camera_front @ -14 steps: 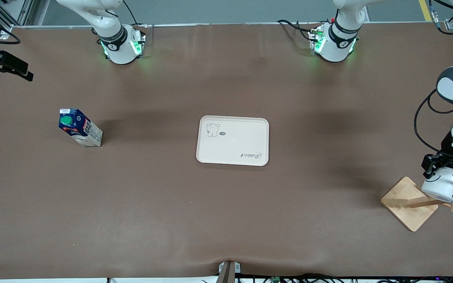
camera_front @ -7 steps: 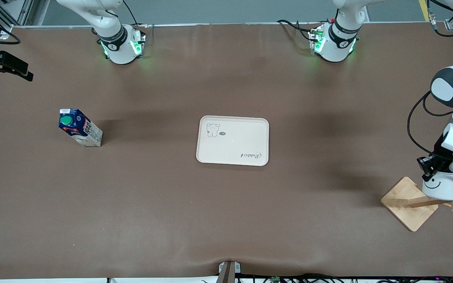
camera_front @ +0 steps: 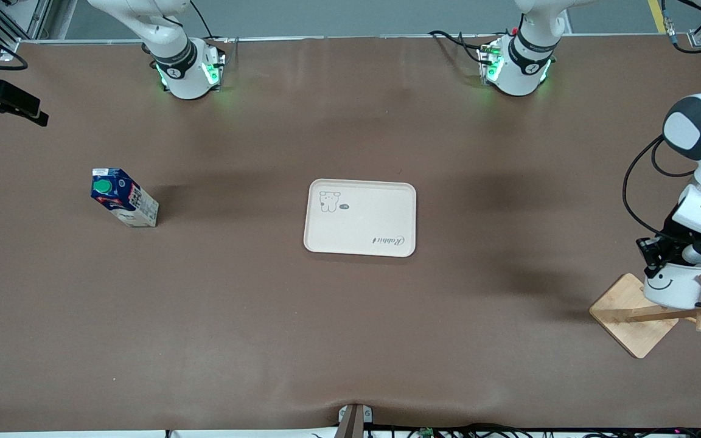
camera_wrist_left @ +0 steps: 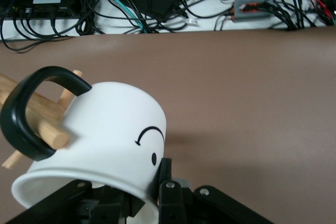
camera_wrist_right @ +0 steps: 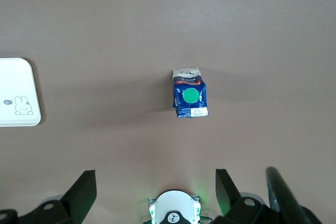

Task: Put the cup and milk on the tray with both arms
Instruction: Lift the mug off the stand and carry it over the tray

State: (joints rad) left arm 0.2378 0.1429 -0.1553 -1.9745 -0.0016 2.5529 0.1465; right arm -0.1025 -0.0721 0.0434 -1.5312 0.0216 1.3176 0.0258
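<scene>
The white smiley cup (camera_front: 670, 289) hangs over the wooden rack at the left arm's end of the table. My left gripper (camera_front: 659, 257) is shut on its rim, one finger (camera_wrist_left: 165, 178) outside the wall and the other inside. In the left wrist view the cup (camera_wrist_left: 105, 129) is tilted, and a wooden peg (camera_wrist_left: 31, 114) passes through its black handle (camera_wrist_left: 31, 108). The milk (camera_front: 123, 204) stands toward the right arm's end. My right gripper (camera_wrist_right: 156, 184) is open and empty, high above the table, with the milk (camera_wrist_right: 189, 98) below it. The cream tray (camera_front: 359, 234) lies in the middle, bare.
The wooden rack's square base (camera_front: 627, 316) and its slanted pegs (camera_front: 700, 315) sit at the left arm's end, nearer the front camera. Both arm bases (camera_front: 189, 70) (camera_front: 518, 64) stand along the table's back edge. Cables lie past the table edge (camera_wrist_left: 157, 3).
My left gripper has drawn the cup along the peg toward the tray's side and turned it, so that the smiley face now shows. The milk, tray and right arm have not moved.
</scene>
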